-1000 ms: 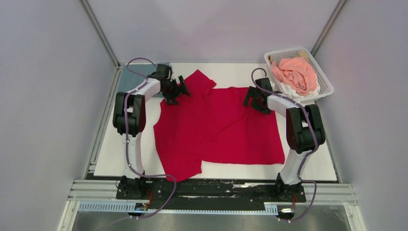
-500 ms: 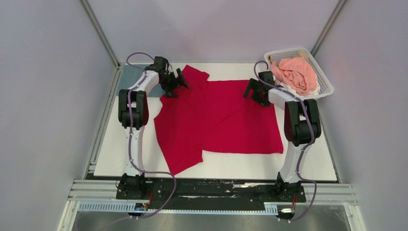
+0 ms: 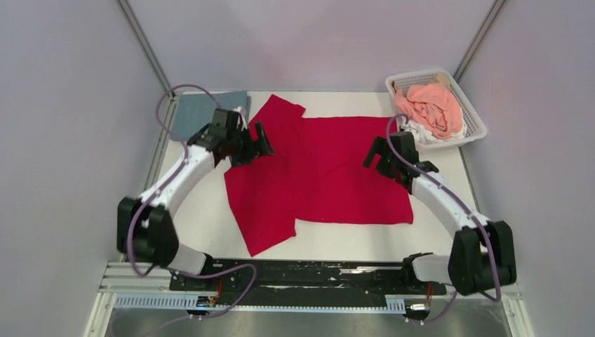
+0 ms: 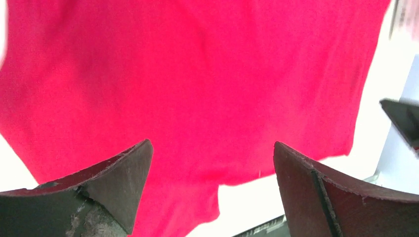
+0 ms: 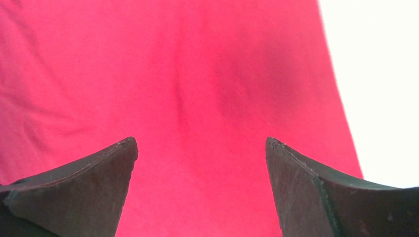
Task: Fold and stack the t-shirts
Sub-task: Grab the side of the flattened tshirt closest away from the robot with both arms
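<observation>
Red t-shirt (image 3: 330,175) lies spread flat at frame centre on white surface (image 3: 351,242), ready for folding. Left end effector (image 3: 258,140) and right end effector (image 3: 377,152) both wide apart, empty, over its upper part. Grey-blue t-shirt (image 3: 196,112) upper left, likely the stack spot. Pink t-shirt (image 3: 431,105) in basket (image 3: 473,119) upper right.

White lattice basket (image 3: 414,74) far right, white tabletop (image 3: 351,246)

Left tool (image 3: 252,146) and right tool (image 3: 380,160), both with jaws wide apart.
</observation>
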You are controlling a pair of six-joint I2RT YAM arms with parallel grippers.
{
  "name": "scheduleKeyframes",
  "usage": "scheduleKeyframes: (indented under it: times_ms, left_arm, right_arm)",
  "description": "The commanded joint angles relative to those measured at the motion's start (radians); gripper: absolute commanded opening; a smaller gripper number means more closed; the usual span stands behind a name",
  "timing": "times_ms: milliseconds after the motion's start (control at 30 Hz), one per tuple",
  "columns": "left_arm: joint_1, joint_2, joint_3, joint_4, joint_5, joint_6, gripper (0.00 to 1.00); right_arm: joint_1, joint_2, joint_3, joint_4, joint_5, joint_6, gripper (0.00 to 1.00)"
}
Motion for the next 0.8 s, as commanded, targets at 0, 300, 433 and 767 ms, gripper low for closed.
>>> scheduleKeyframes:
  times_ms: [0,300,433,767]
  left_arm:
    - [-0.136,-0.354,-0.327,0.009,-0.148,-0.108,1.00]
    - [-0.450,-0.724,-0.761,-0.197,-0.229,-0.340,1.00]
    - [-0.543,-0.809,-0.859,-0.253,-0.199,-0.447,0.99]
    - [-0.566,-0.805,-0.890,-0.164,-0.259,-0.522,0.82]
  right_arm:
    - [-0.024,-0.202,-0.143,-0.069,0.146,0.090,1.00]
    - [-0.063,-0.409,-0.272,-0.097,0.206,0.182,1.00]
    - [-0.066,-0.434,-0.284,-0.100,0.224,0.177,1.00]
    - [-0.070,-0.402,-0.280,-0.101,0.234,0.170,1.00]
